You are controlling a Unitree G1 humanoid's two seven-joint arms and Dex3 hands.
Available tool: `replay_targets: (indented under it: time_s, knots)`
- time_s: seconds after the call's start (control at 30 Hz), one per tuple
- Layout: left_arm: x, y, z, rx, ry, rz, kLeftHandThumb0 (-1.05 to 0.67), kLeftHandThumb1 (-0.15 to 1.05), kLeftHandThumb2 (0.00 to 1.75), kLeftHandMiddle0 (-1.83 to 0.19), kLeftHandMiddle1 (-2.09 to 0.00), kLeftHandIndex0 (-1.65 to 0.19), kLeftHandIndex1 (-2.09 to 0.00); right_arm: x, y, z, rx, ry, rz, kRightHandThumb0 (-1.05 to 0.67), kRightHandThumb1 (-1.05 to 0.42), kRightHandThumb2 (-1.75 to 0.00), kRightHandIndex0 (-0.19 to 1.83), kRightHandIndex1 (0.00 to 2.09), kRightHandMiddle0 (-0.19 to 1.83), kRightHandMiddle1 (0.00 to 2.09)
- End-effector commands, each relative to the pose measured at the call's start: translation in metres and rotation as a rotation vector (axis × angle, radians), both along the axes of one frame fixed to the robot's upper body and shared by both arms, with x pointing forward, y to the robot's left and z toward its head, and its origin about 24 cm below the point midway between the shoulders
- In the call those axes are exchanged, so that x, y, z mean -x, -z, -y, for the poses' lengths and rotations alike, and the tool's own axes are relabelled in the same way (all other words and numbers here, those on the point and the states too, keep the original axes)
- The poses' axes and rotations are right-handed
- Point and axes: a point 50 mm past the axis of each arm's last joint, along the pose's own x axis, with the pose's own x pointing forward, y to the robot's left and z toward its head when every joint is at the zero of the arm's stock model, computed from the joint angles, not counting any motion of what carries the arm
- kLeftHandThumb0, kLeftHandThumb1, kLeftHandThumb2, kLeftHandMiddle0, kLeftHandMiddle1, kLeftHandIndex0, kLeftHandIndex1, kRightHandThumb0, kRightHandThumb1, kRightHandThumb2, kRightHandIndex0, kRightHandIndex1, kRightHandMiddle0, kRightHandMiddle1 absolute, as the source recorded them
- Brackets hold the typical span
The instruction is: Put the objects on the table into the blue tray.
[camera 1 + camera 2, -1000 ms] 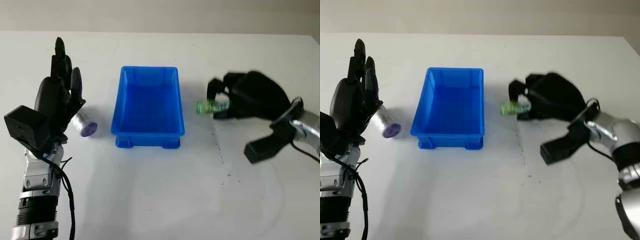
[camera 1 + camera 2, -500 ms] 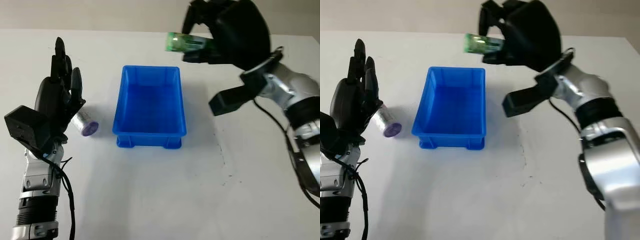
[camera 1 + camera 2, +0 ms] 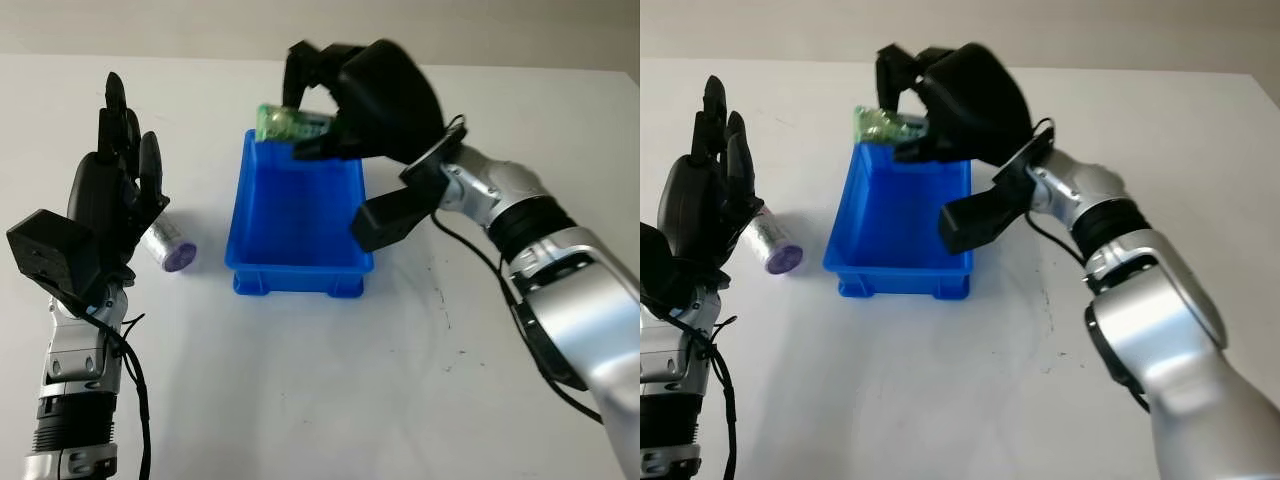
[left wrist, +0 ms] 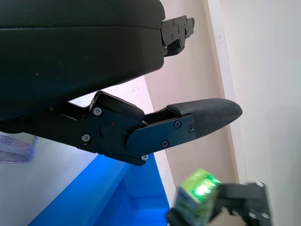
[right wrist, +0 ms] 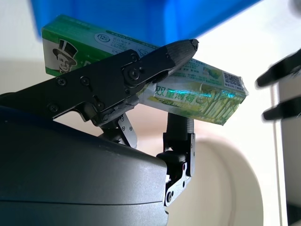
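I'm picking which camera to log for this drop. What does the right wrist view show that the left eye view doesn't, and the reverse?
Right wrist view: the printing on the green box, a top-hatted figure and a code patch, and how the right hand's fingers clamp across it.

Left eye view: the layout. The right hand holds the box above the far end of the blue tray; the open left hand is raised beside a purple-capped tube lying on the table left of the tray.

Both: the box, the right hand, blue tray plastic.
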Motion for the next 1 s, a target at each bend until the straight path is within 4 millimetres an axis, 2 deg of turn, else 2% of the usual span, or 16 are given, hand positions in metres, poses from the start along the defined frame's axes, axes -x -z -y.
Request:
replay_targets:
  time_s: [0.0, 0.23, 0.3, 0.4, 0.67, 0.7, 0.77, 0.8, 0.83, 0.9, 0.97]
  knots:
    - [0.002, 0.0, 0.001, -0.002, -0.004, 0.006, -0.83, 1.05, 0.69, 0.19, 0.0, 0.19, 0.0, 0.001, -0.002, -0.004, -0.005, -0.02, -0.024, -0.43, -1.05, -0.12, 1.03, 2.09, 0.81, 2.09]
    - [0.001, 0.001, 0.002, 0.0, -0.011, 0.004, -0.84, 1.05, 0.69, 0.19, 0.0, 0.19, 0.0, 0.0, 0.008, -0.01, 0.076, -0.023, -0.132, -0.45, -1.05, -0.14, 0.98, 2.09, 0.8, 2.09]
    - [0.001, 0.001, 0.002, 0.005, -0.012, 0.003, -0.84, 1.05, 0.69, 0.19, 0.0, 0.19, 0.0, -0.003, 0.009, -0.01, 0.151, -0.003, -0.194, -0.46, -1.05, -0.16, 0.92, 2.09, 0.71, 2.09]
    - [0.001, 0.0, 0.001, 0.007, -0.01, 0.004, -0.84, 1.05, 0.68, 0.19, 0.0, 0.19, 0.0, -0.005, 0.01, -0.008, 0.228, 0.02, -0.272, -0.5, -1.05, -0.11, 0.76, 2.09, 0.52, 2.09]
    - [0.001, 0.0, 0.0, -0.006, -0.004, 0.006, -0.84, 1.05, 0.7, 0.19, 0.0, 0.19, 0.0, -0.008, 0.004, 0.0, 0.322, 0.094, -0.217, -0.56, -1.03, -0.06, 0.69, 2.09, 0.5, 2.09]
    - [0.0, 0.0, 0.0, -0.005, -0.002, 0.008, -0.84, 1.05, 0.7, 0.19, 0.0, 0.19, 0.0, -0.009, 0.002, 0.002, 0.341, 0.108, -0.21, -0.64, -1.04, -0.1, 0.44, 2.06, 0.31, 2.05]
    - [0.0, 0.0, 0.0, -0.004, 0.0, 0.008, -0.83, 1.05, 0.7, 0.19, 0.0, 0.19, 0.0, -0.009, 0.0, 0.004, 0.363, 0.121, -0.202, -0.71, -1.05, -0.14, 0.25, 1.92, 0.19, 1.88]
    - [0.0, 0.0, 0.0, -0.003, 0.001, 0.007, -0.83, 1.05, 0.7, 0.19, 0.0, 0.19, 0.0, -0.009, -0.002, 0.005, 0.371, 0.122, -0.209, -0.75, -1.05, -0.17, 0.21, 1.71, 0.16, 1.68]
    - [-0.001, 0.0, 0.001, -0.004, 0.004, 0.006, -0.84, 1.05, 0.7, 0.19, 0.0, 0.19, 0.0, -0.009, -0.004, 0.007, 0.373, 0.117, -0.229, -0.79, -1.05, -0.21, 0.2, 1.2, 0.14, 1.26]
    - [-0.002, 0.0, 0.001, -0.006, 0.01, 0.005, -0.84, 1.05, 0.7, 0.19, 0.0, 0.19, 0.0, -0.008, -0.009, 0.009, 0.372, 0.109, -0.268, -0.87, -1.05, -0.31, 0.04, 0.39, -0.01, 0.47]
    - [-0.002, 0.0, 0.001, -0.004, 0.015, 0.005, -0.84, 1.05, 0.7, 0.19, 0.0, 0.19, 0.0, -0.007, -0.013, 0.011, 0.355, 0.098, -0.297, -0.91, -1.05, -0.38, -0.07, 0.14, -0.11, 0.2]
